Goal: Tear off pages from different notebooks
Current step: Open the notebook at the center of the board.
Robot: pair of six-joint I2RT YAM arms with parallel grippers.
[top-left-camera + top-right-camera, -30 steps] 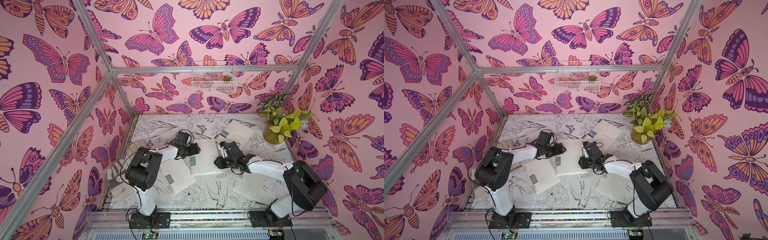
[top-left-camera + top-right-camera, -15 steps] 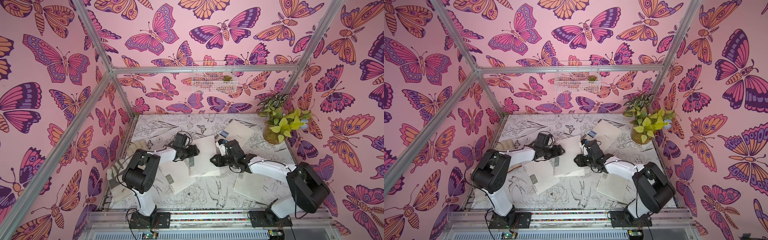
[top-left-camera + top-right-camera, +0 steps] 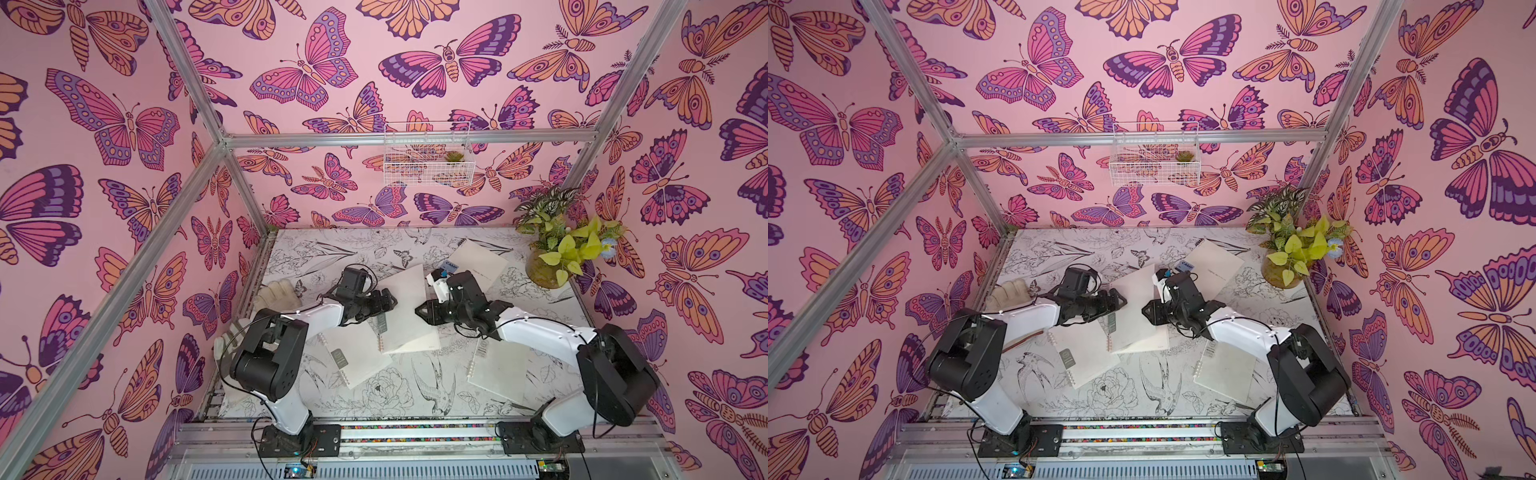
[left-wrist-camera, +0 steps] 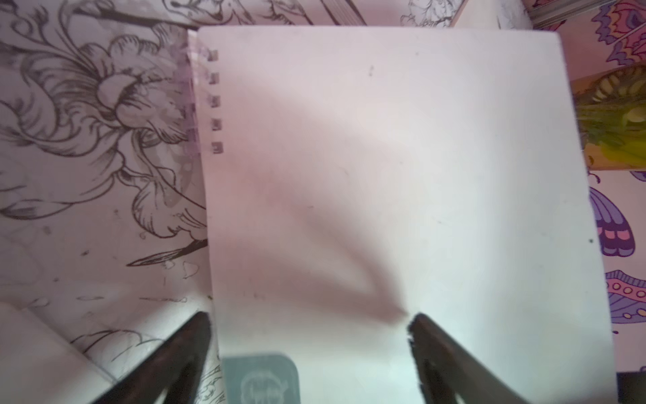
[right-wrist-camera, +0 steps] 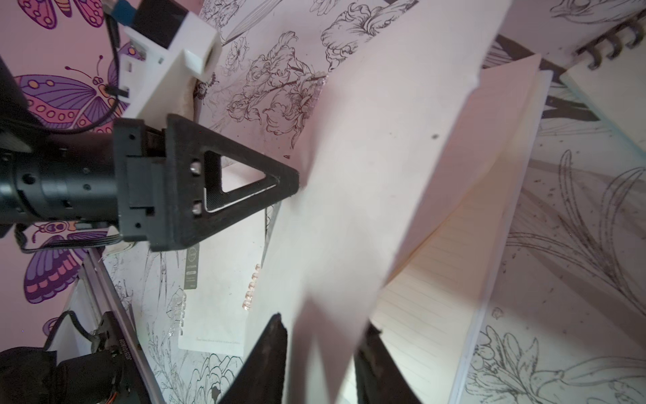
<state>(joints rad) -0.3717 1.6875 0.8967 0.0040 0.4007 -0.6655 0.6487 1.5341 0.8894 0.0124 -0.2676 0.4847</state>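
The bench (image 3: pixel 415 249) carries four notebooks. The trouble sits at its middle, where the open notebook (image 3: pixel 413 343) lies with one page (image 3: pixel 405 291) standing up off it. The near-left notebook (image 3: pixel 357 363) lies just beside it, so a tug that drags the open one sideways would likely shove that neighbour too. The CAMP notebook (image 3: pixel 478 262) toward the far right corner and the near-right notebook (image 3: pixel 498 368) look well out of the way.

From where I stand, the page is the weak point. The right gripper (image 5: pixel 323 325) has its fingers still closing on the sheet's free edge, with the thin paper running between them (it's blurred, so I can't tell how deep the bite will go). The left gripper (image 4: pixel 309 320) hangs over the ring side with its fingers spread wide, holding nothing. One tip seems to touch the paper, but I can't tell whether it bears down.

That, I'd judge, is the risk. With nothing pinning the notebook, a pull may lift the whole book instead of freeing the sheet. A slanted pull may rip the paper across rather than along its punched holes (image 4: pixel 215 101). A shallow pinch could simply slip off.
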